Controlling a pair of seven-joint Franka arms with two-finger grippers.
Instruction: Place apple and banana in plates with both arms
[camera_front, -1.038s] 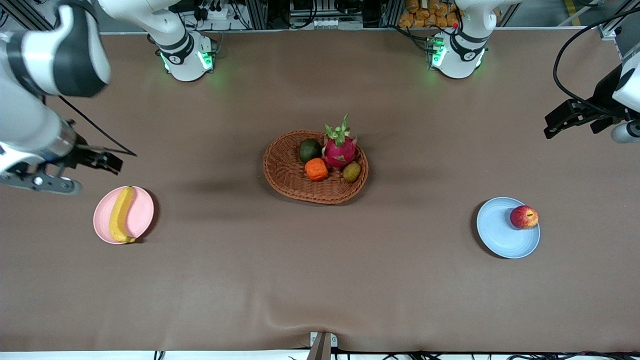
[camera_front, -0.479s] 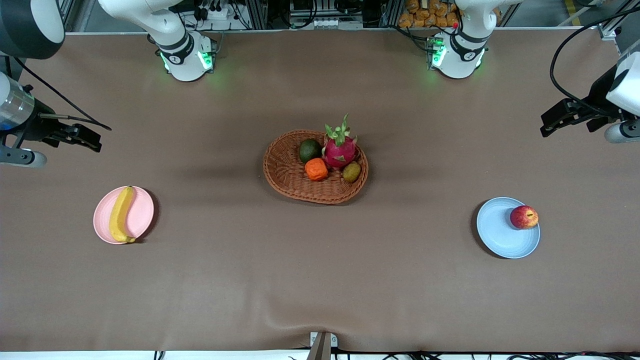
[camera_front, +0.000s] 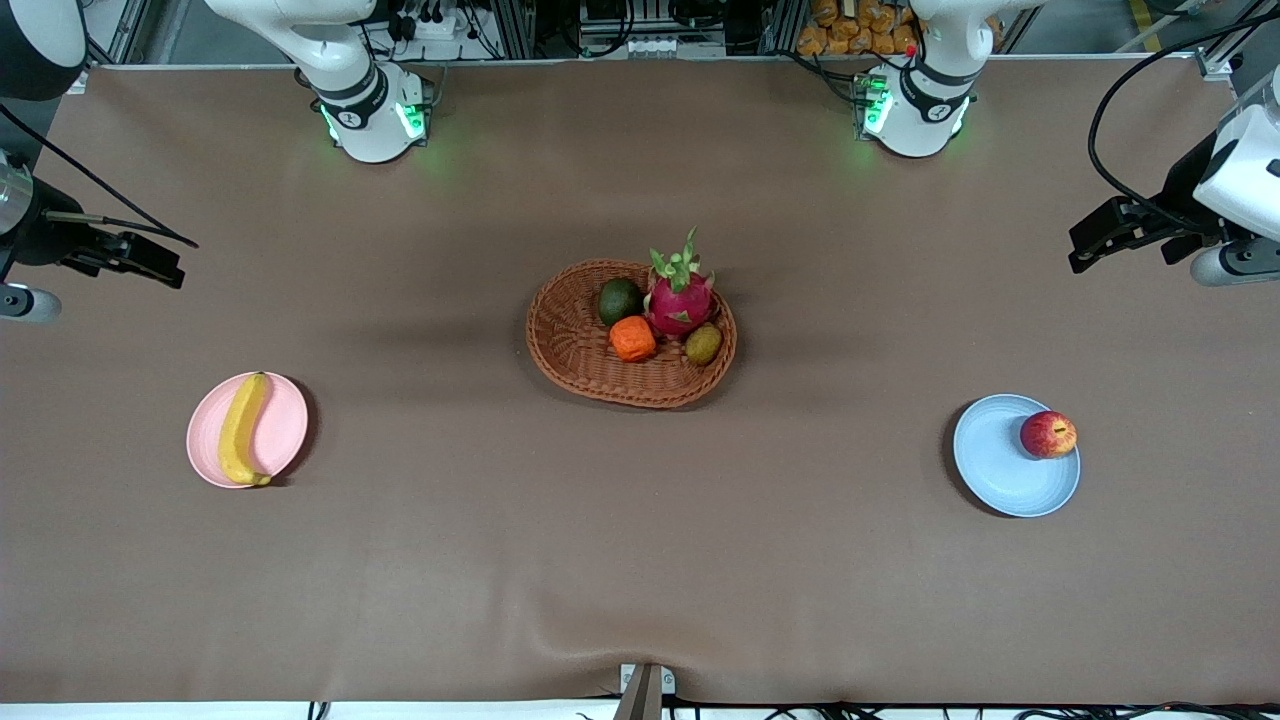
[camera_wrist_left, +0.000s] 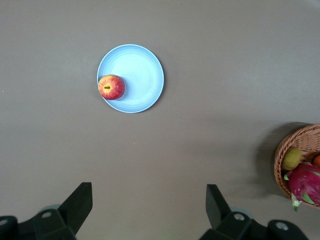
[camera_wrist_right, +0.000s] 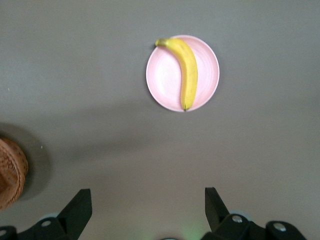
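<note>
The yellow banana (camera_front: 243, 428) lies on the pale pink plate (camera_front: 288, 440) toward the right arm's end of the table. The red apple (camera_front: 1048, 435) rests at the rim of the pale blue plate (camera_front: 995, 465) toward the left arm's end. My right gripper (camera_front: 150, 262) hangs high over bare table at its end, open and empty. In the right wrist view its fingers (camera_wrist_right: 80, 205) frame cloth, with the banana (camera_wrist_right: 187, 70) and plate (camera_wrist_right: 162, 75) far below. My left gripper (camera_front: 1085, 245) is likewise high, open and empty. Its wrist view shows the apple (camera_wrist_left: 111, 87) on the blue plate (camera_wrist_left: 142, 75).
A brown wicker basket (camera_front: 565, 345) stands mid-table and holds a pink dragon fruit (camera_front: 680, 300), an orange ridged fruit (camera_front: 632, 338) and two greenish fruits. The arm bases (camera_front: 370, 110) (camera_front: 915, 105) sit at the table's back edge. Brown cloth covers the table.
The right arm has drawn up and away from the pink plate toward its table end. The left gripper has barely moved. Both fruits stay put.
</note>
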